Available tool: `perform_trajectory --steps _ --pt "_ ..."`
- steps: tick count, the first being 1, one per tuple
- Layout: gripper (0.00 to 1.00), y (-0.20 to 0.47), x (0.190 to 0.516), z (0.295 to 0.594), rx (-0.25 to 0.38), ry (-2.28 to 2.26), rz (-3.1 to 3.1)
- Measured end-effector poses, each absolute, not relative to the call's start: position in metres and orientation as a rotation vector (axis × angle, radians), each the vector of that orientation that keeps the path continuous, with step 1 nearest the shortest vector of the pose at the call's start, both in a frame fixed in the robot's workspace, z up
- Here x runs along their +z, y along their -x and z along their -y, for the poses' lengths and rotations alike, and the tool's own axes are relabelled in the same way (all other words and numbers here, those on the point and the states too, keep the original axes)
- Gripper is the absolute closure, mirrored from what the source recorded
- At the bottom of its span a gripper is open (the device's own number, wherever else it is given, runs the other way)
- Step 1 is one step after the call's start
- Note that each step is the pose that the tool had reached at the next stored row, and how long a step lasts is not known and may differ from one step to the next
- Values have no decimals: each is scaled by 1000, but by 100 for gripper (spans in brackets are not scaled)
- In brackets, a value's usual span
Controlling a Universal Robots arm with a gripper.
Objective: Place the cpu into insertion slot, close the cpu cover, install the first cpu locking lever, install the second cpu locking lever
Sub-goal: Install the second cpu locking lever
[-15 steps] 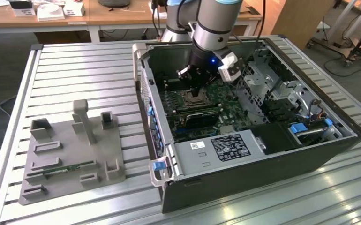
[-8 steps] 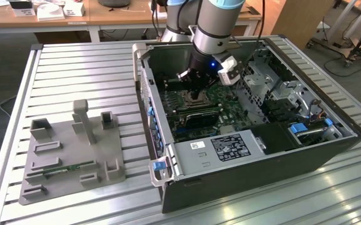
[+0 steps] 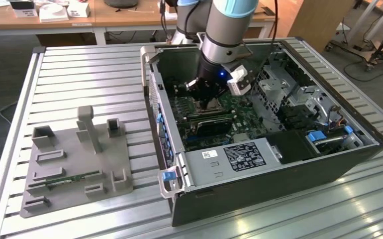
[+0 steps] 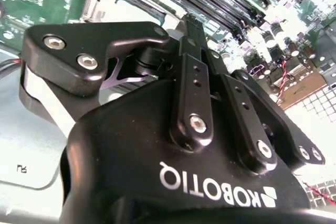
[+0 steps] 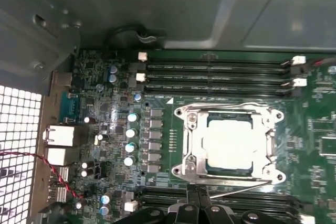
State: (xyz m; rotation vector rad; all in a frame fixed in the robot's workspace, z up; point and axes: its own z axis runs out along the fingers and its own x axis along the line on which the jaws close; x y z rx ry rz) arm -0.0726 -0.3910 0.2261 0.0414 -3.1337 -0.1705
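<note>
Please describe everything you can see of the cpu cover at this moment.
In the first wrist view, the cpu cover is a thin frame of silver metal, square, with a square window. It lies flat and closed over the insertion slot on the green board. The pale silver top of the cpu shows through the window. Thin wire levers run along its edges, one near the black gripper parts, which sit just beside the frame. Black memory slots flank it.
</note>
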Motion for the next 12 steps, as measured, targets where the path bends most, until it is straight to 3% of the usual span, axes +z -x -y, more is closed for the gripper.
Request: perform_trajectory --steps 12 --pt "90 78 208 391 -170 -41 3130"
